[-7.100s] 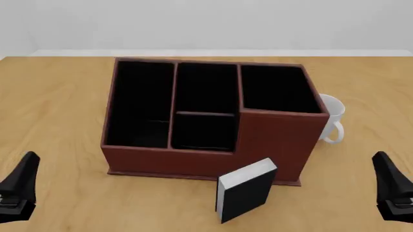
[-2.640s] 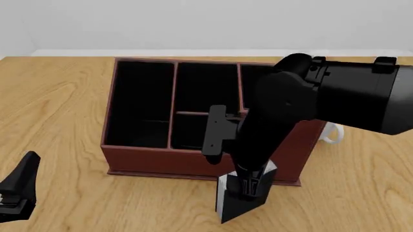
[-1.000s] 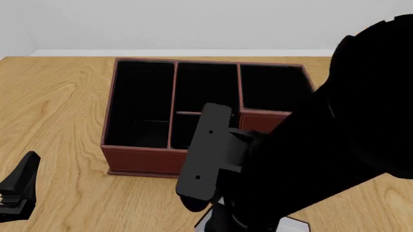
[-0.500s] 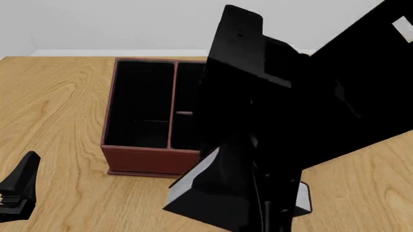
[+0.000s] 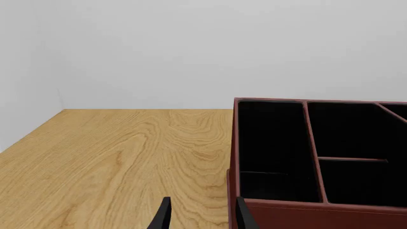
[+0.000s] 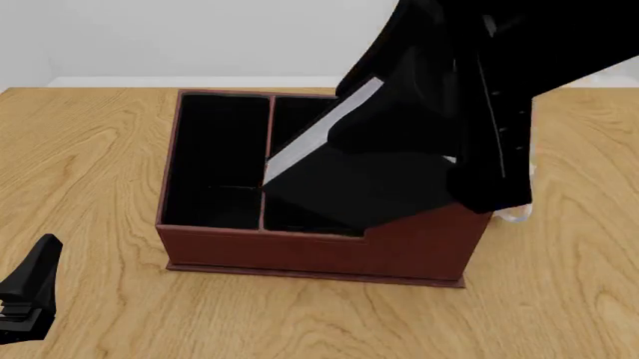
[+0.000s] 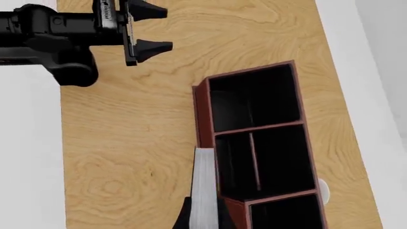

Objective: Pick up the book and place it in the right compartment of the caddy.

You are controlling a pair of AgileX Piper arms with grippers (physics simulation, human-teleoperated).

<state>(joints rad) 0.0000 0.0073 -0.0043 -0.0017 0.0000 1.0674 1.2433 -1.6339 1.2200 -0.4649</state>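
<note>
I have the thick black hardback book (image 6: pixel 364 179) pinched in my right tool (image 7: pixel 202 210), tilted above the reddish-brown leather-look caddy (image 6: pixel 299 250); next, I should carry it rightward over the tall-walled right compartment (image 7: pixel 286 212) and lower.

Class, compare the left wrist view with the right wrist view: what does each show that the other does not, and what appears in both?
Both wrist views show the pale back wall meeting the table's far edge.

Only the right wrist view shows the small thick black book with its white-grey page edge, held between the right gripper jaws above the caddy's near wall, and a sliver of white mug.

Both show the reddish-brown leather-look caddy with its black compartments, the wooden table, and the left gripper, jaws apart, holding nothing.
</note>
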